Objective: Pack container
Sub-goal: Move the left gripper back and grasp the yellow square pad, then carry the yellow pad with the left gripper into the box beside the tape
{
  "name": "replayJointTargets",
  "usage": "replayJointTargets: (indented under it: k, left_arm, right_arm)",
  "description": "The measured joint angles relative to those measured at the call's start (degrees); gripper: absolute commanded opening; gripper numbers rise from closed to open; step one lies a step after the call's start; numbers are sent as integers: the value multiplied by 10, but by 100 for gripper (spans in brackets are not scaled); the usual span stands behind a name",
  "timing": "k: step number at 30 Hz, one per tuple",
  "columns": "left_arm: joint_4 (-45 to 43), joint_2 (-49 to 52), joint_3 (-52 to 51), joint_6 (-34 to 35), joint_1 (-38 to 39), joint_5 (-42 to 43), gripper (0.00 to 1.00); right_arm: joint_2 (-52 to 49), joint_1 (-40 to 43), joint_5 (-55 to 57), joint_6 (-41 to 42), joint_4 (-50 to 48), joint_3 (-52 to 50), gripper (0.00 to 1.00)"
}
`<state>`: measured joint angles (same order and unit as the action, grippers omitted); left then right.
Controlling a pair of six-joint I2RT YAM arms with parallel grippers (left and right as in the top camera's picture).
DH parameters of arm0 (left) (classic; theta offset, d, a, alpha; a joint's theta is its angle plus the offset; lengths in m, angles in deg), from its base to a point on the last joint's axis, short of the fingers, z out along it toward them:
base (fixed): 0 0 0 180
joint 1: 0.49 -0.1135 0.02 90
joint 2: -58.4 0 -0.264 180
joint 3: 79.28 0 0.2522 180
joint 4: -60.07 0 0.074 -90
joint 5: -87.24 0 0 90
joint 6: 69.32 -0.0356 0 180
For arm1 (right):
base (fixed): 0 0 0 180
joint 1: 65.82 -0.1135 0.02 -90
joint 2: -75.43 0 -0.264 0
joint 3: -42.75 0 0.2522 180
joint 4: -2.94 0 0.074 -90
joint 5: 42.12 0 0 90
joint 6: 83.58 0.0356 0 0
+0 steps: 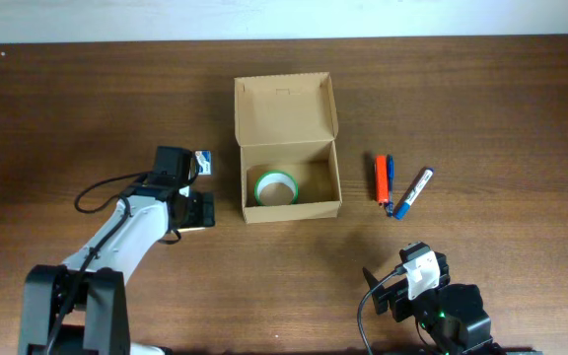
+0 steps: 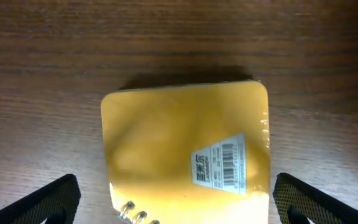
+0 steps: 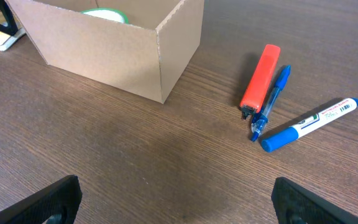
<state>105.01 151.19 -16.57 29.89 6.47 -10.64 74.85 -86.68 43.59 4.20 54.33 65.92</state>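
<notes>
Spread wide, left fingers (image 2: pixel 55 198) hang over a yellow pad (image 2: pixel 185 143) on the counter (image 2: pixel 42 50) left of overhead frame center, right fingers (image 3: pixel 48 199) also spread at lower right, container (image 1: pixel 284 108) open at center with tape roll (image 1: pixel 274 187) inside, markers (image 1: pixel 382 177) to its right.

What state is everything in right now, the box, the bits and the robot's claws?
cardboard box: lid open
tape roll: flat inside the box
yellow pad: on the table, unpacked
orange marker: on the table, unpacked
blue pen: beside the orange marker, unpacked
white marker: on the table, unpacked
left gripper: open, fingers either side of the yellow pad
right gripper: open, empty
</notes>
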Motion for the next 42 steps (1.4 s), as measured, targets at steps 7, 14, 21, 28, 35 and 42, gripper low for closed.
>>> replayJointTargets:
  k: [7, 14, 21, 28, 35, 42]
  left_arm:
    - [-12, 31, 1, 2, -1, 22, 93]
    - [-18, 33, 1, 4, -1, 28, 68]
    - [35, 33, 20, 4, -1, 28, 57]
    - [108, -21, 100, 4, -1, 28, 56]
    - [216, -145, 253, 20, 53, 42, 50]
    - [183, -125, 290, 94, 219, 66, 49]
  right_arm:
    - [0, 0, 0, 0, 0, 0, 99]
    - [0, 0, 0, 0, 0, 0, 99]
    - [0, 0, 0, 0, 0, 0, 99]
    - [0, 0, 0, 0, 0, 0, 99]
    - [0, 0, 0, 0, 0, 0, 99]
    - [0, 0, 0, 0, 0, 0, 99]
